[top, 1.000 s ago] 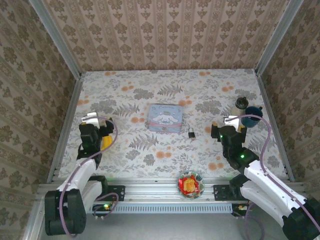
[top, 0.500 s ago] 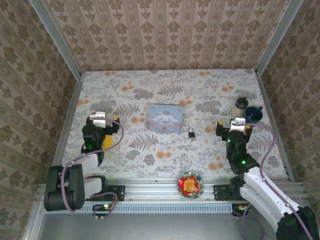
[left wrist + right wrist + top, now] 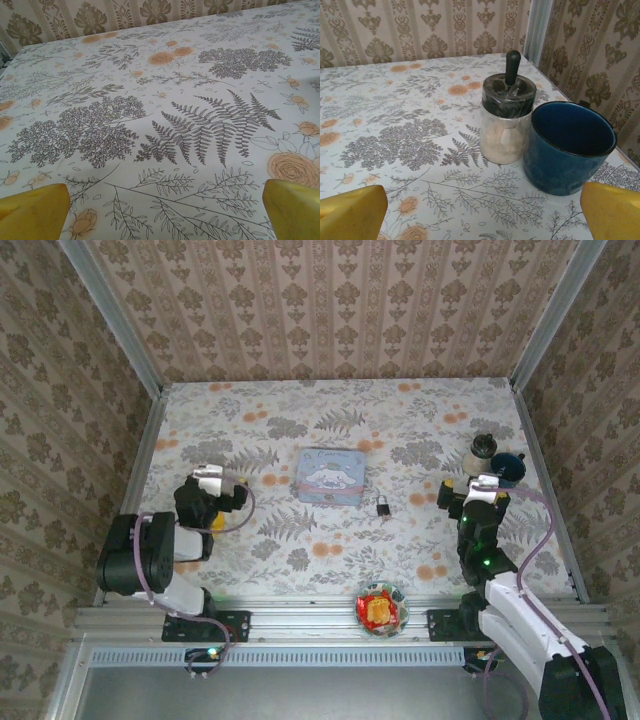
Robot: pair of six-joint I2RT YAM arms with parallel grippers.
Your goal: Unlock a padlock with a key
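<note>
Our left gripper and right gripper hang low at the near left and right with jaws spread wide and empty, seemingly leaving open approach to the padlock lying just right of the light blue tin.

Illumination is bright, even and diffuse, producing only faint, soft shadows under the jar and blue cup, while the wrist views are sharp at mid-range and blur the yellow fingertips at the bottom corners.
</note>
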